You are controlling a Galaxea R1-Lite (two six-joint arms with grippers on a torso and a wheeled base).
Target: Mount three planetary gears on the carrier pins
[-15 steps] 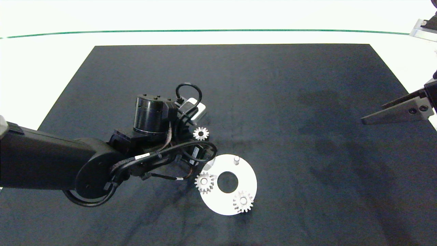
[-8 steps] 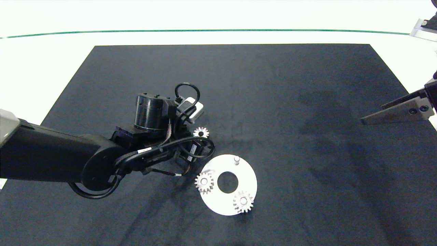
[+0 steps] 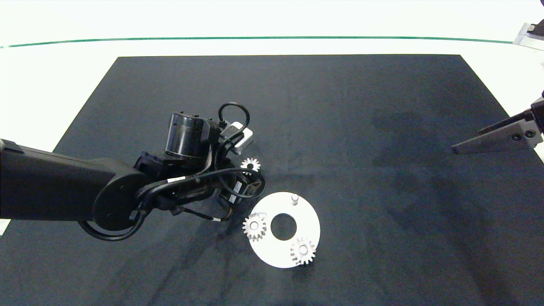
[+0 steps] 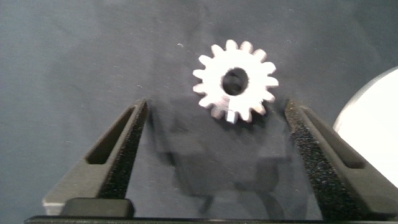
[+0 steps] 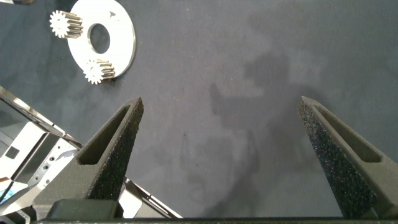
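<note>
Two planetary gears seated on the white disc [image 3: 306, 214]: one on the left pin [image 3: 254, 226], one on the near-right pin [image 3: 302, 250]. Third carrier pin [image 3: 294, 198] at the disc's far edge bare. Third gear [image 3: 250, 164] flat on the dark surface [image 3: 340, 106], just beyond the disc's far-left rim, apart from it.

Left gripper [image 4: 217, 134] over that loose gear, jaws wide open, holding nothing. Wrist view puts the gear between the foam pads [image 4: 127, 146] but off-centre, nearer the pad on the disc's side and out toward the fingertips; no contact with either pad. White disc edge visible just past that pad.

Change over the last second: left arm pulled back a little from the disc toward far-left, wrist now clear of the disc rim it was overlapping. Disc and all three gears unmoved. Read as alignment for the last pick, not yet a grasp.

Right gripper [image 5: 221, 143] parked at far right edge of surface, jaws wide open, empty.

Likely next: descend further and centre before closing, otherwise risk of pushing the gear sideways.
</note>
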